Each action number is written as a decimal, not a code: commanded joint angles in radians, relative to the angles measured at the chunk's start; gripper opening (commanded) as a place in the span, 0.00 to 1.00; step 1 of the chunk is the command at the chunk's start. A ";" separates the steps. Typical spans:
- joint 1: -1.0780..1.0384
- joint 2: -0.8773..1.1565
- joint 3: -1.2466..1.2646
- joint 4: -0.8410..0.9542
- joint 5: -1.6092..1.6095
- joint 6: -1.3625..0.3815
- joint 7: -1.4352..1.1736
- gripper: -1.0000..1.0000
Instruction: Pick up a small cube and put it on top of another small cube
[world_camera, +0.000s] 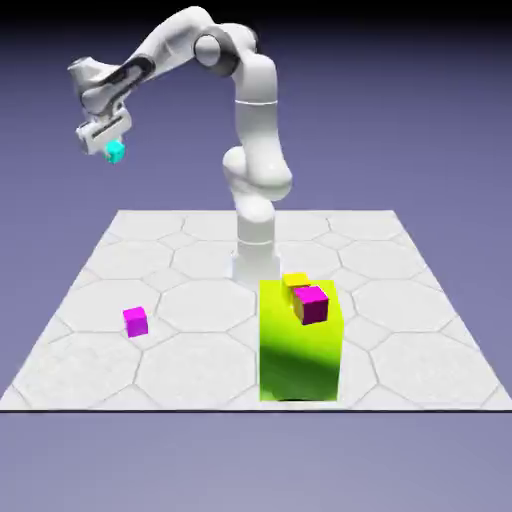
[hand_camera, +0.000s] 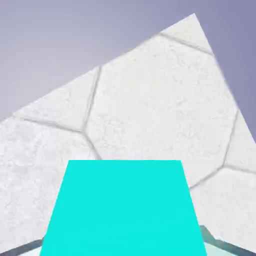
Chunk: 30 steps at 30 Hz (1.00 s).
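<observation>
High above the table's far left corner in the exterior view, my gripper (world_camera: 112, 146) is shut on the small cyan cube (world_camera: 116, 152). In the hand view that cyan cube (hand_camera: 122, 210) fills the lower middle and hides my fingers. A magenta small cube (world_camera: 312, 304) rests on top of the tall lime-green block (world_camera: 298, 350), with a yellow small cube (world_camera: 295, 281) just behind it. Another magenta cube (world_camera: 136, 321) lies on the table toward the exterior view's left.
The white hexagon-tiled table (world_camera: 400, 330) spreads under everything, and its corner shows in the hand view (hand_camera: 165, 100). The arm's base (world_camera: 254, 262) stands behind the lime-green block.
</observation>
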 joint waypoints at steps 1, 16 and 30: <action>0.015 0.005 0.034 0.009 0.022 -0.013 0.021 0.00; 0.558 0.085 0.544 0.140 0.392 -0.195 0.327 0.00; 0.934 0.142 0.893 0.117 0.652 -0.199 0.507 0.00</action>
